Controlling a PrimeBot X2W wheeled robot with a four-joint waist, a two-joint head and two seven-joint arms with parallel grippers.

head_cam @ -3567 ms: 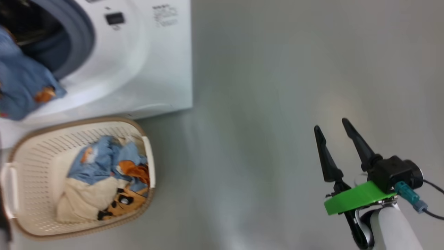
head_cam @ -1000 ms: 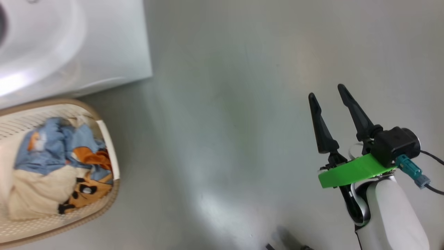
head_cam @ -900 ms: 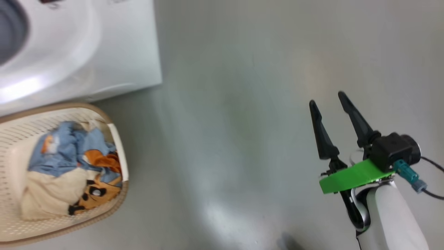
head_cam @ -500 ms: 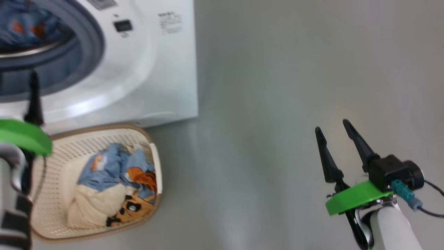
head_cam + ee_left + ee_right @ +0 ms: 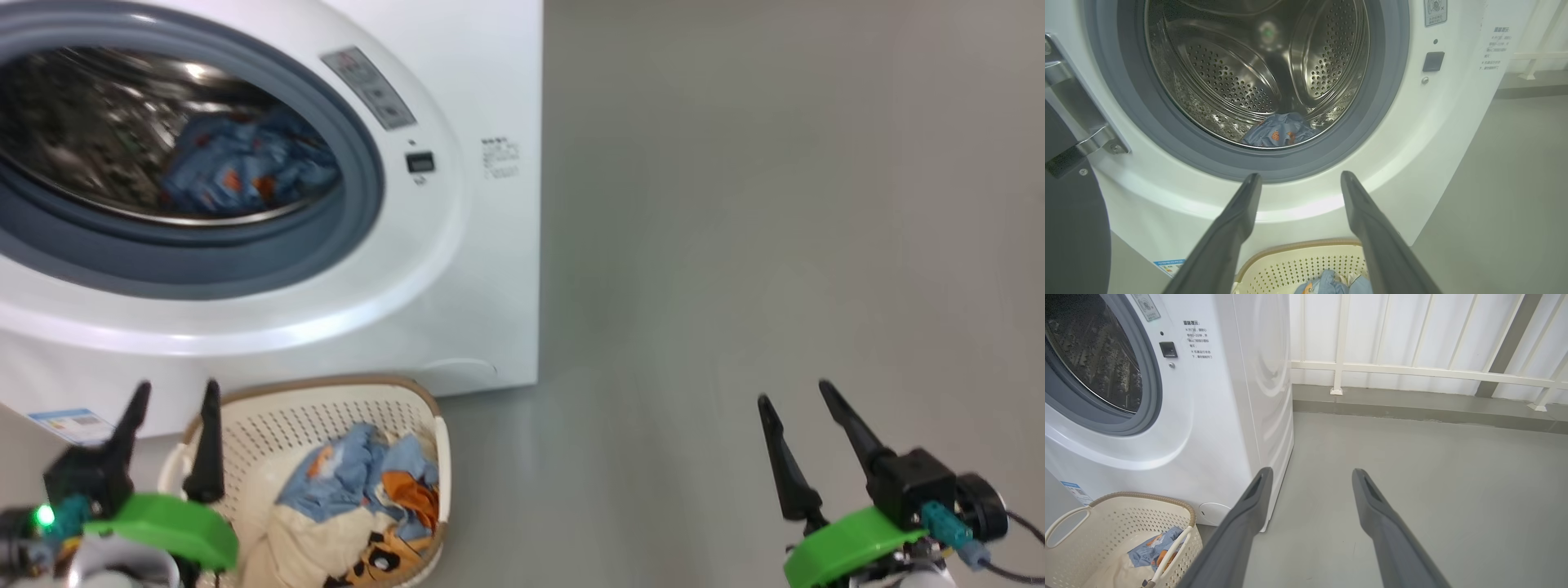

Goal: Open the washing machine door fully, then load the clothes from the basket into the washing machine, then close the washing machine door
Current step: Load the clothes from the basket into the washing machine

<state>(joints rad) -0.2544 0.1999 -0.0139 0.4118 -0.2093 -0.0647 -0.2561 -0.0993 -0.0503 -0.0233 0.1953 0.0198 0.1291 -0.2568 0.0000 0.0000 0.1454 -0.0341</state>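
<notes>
Hovering beside the basket point(image 5: 351, 420), left gripper point(image 5: 179, 384) spread, empty; right gripper point(image 5: 792, 390) spread, well apart. Risk: reaching in may snag its perforated wall, tipping clothes point(image 5: 359, 482).

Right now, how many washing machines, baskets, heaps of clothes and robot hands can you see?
Washing machine: 1
Basket: 1
Heaps of clothes: 2, the drum heap and the basket heap
Robot hands: 2, the left hand and the right hand, both open
Total: 6
</notes>
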